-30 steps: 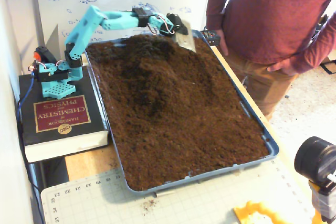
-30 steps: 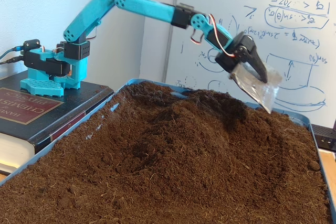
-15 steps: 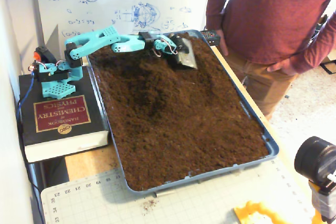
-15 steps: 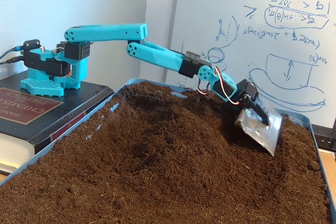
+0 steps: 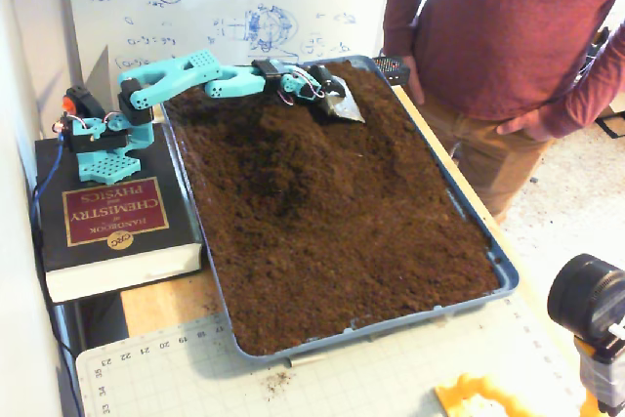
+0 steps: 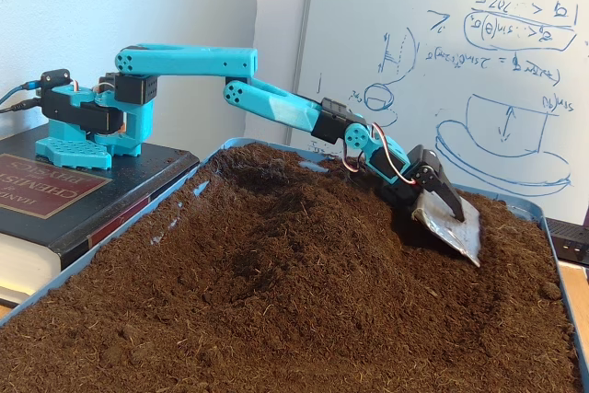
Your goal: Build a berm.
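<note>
My own fingers are hard to make out: a flat silvery metal scoop (image 6: 451, 221) is fixed at my black gripper (image 6: 433, 198) and covers them, so I cannot tell whether they are spread or pressed together. The scoop's lower edge is sinking into the soil, and in the high fixed view it (image 5: 342, 104) is lying near the tray's far end, tilted.

A person in a dark red long-sleeved shirt (image 5: 498, 26) is standing at the right side of the tray, head cut off by the frame.

I am reaching out as a turquoise plastic arm (image 6: 239, 80) from a base resting on a thick black hardcover book with a red label (image 5: 107, 217). The book is sitting beside a wide shallow blue tray (image 5: 493, 271) on a table with a pale green cutting mat (image 5: 371, 373). A whiteboard with blue marker sketches (image 6: 515, 71) is standing behind.

The berm, a rounded ridge of loose, crumbly dark brown soil (image 6: 313, 236), is rising along the tray's middle from the far end, its fibrous sides sloping down. In the high view it (image 5: 283, 144) is showing as a darker hump just left of the scoop.
</note>
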Motion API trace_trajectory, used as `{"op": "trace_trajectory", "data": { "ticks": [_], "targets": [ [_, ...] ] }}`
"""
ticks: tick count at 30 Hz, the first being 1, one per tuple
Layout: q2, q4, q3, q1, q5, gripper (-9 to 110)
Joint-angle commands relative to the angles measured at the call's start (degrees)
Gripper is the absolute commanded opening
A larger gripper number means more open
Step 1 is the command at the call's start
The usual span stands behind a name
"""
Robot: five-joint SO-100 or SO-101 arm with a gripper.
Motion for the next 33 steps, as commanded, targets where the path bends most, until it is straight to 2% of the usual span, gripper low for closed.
{"op": "trace_trajectory", "data": {
  "ticks": [1,14,33],
  "targets": [
    [6.42,0.35,6.06,-6.33,0.18,0],
    [23.29,0.35,31.9,-6.06,0.18,0],
    [39.9,0.35,56.34,-5.98,0.18,0]
  ]
}}
